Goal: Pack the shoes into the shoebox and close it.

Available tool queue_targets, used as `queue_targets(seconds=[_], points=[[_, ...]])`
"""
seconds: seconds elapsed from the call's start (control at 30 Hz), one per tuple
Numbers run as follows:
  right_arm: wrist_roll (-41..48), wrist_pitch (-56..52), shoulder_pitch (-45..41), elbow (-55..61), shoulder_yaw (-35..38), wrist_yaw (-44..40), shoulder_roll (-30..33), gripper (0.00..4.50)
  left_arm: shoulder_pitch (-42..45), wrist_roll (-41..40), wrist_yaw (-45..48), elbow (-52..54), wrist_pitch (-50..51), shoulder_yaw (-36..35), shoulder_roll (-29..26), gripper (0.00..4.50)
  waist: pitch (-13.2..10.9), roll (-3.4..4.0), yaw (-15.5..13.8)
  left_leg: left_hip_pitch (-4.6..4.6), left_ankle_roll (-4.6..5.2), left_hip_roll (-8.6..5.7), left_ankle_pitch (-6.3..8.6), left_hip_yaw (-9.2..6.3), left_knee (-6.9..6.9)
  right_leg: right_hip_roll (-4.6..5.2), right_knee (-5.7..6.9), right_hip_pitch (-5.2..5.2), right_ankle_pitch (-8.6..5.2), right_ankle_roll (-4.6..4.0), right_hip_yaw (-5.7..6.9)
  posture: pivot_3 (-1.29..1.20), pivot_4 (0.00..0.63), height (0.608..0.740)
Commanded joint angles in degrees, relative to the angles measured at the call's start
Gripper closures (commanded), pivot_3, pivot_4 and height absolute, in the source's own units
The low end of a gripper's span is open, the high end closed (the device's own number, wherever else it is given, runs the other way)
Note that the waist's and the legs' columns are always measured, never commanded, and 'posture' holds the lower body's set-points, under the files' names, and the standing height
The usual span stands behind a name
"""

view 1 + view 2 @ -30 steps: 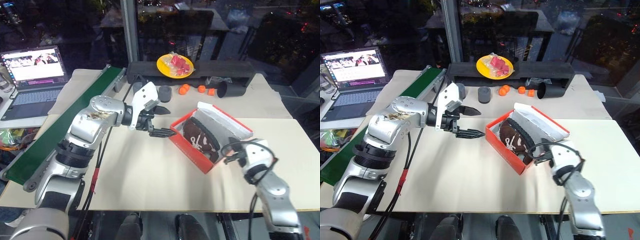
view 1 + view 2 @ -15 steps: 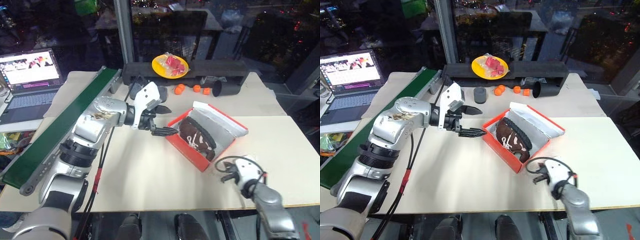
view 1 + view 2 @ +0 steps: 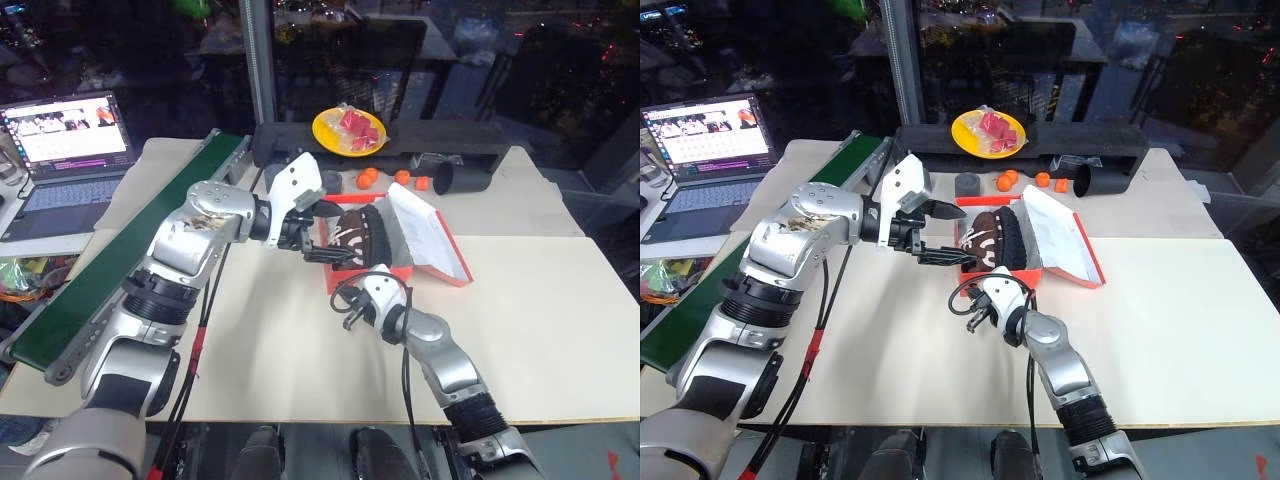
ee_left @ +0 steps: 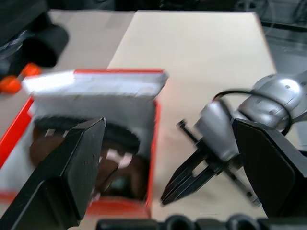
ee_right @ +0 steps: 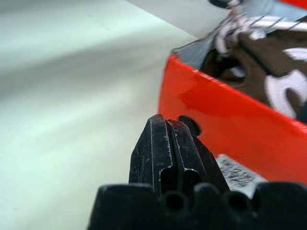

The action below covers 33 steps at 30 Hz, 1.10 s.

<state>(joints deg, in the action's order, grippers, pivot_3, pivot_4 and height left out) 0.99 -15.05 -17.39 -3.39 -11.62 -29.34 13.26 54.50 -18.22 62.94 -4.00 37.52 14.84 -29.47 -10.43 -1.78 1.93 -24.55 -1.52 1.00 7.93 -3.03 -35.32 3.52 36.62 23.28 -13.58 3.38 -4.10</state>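
Red-orange shoebox (image 3: 1025, 272) on the bench (image 3: 1200, 330) holds the shoes (image 3: 990, 238), lid open — left hand (image 3: 940, 235) spread beside them, right hand (image 5: 168, 153) pinched empty at its wall — closing comes next.

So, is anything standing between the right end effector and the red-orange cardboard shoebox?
Nothing visible does. The right end effector, shut, points at the red-orange cardboard shoebox near wall, with only bare cream table between them. The dark brown fuzzy shoes already sit inside.
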Motion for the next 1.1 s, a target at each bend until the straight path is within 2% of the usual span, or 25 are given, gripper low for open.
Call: queue_targets(seconds=[0.03,0.17,0.3,0.4,0.57,0.77,0.87,1.1], points=[[0.2,-4.9,5.4,6.2,3.4,0.6,4.3,4.43,1.4,0.1,0.2,0.8,-1.3,-1.1,0.1,0.0,0.0,0.0,-0.3,0.01,0.0,-0.01,0.0,0.0,0.0,0.01,0.04,0.0,-0.02,0.02,0.0,0.0,0.15,0.74],[2.2,-6.6,12.3,9.3,10.1,3.6,6.5,4.43,1.2,0.2,0.4,0.4,-1.4,-1.2,0.3,0.0,0.0,0.0,-0.3,0.05,0.0,0.0,0.0,0.02,0.0,-0.01,0.1,0.01,-0.06,-0.03,-0.01,0.0,0.15,0.74],[6.2,-4.3,12.4,6.9,17.3,7.0,4.1,4.43,1.1,0.0,0.3,0.3,-1.1,-1.2,0.8,0.0,0.0,0.0,0.7,0.17,0.0,0.04,0.0,0.07,0.0,-0.03,0.15,-0.03,-0.1,-0.06,-0.07,0.0,0.15,0.74],[6.2,-2.1,10.2,2.9,18.5,8.0,3.6,4.43,1.2,0.1,0.4,0.1,-1.2,-1.0,1.1,0.0,0.0,0.0,0.8,0.26,0.0,0.07,0.0,0.06,0.0,-0.06,0.18,-0.07,-0.11,-0.08,-0.07,0.0,0.15,0.74],[5.9,3.0,0.4,-10.7,20.7,11.8,2.0,4.43,2.0,0.3,0.6,-0.5,-1.3,-0.9,1.5,0.0,0.0,0.01,0.9,0.25,0.0,0.04,-0.01,0.09,0.0,-0.05,0.19,-0.07,-0.11,-0.09,-0.11,0.0,0.15,0.74],[3.7,8.0,-6.3,-20.6,20.3,15.5,1.8,4.43,1.4,0.0,0.2,1.6,0.2,-1.6,0.5,0.0,0.0,0.02,0.7,0.2,0.01,0.01,0.0,0.05,0.13,-0.04,0.17,-0.03,-0.12,-0.13,-0.08,0.0,0.15,0.74],[2.7,10.8,-9.6,-24.1,19.7,17.3,1.7,4.43,0.8,-0.3,-0.2,2.5,1.0,-1.9,0.0,0.0,0.0,0.03,0.7,0.19,0.01,0.0,0.0,0.05,0.12,-0.02,0.17,-0.01,0.0,-0.32,-0.09,0.0,0.15,0.74],[2.3,18.2,-12.5,-26.7,20.9,19.8,2.7,4.43,0.1,-0.7,-0.9,3.9,2.1,-2.2,-0.5,0.0,0.0,0.03,0.9,0.24,0.01,0.01,0.0,0.05,0.15,-0.04,0.19,-0.03,-0.15,-0.09,-0.09,0.0,0.15,0.74]])
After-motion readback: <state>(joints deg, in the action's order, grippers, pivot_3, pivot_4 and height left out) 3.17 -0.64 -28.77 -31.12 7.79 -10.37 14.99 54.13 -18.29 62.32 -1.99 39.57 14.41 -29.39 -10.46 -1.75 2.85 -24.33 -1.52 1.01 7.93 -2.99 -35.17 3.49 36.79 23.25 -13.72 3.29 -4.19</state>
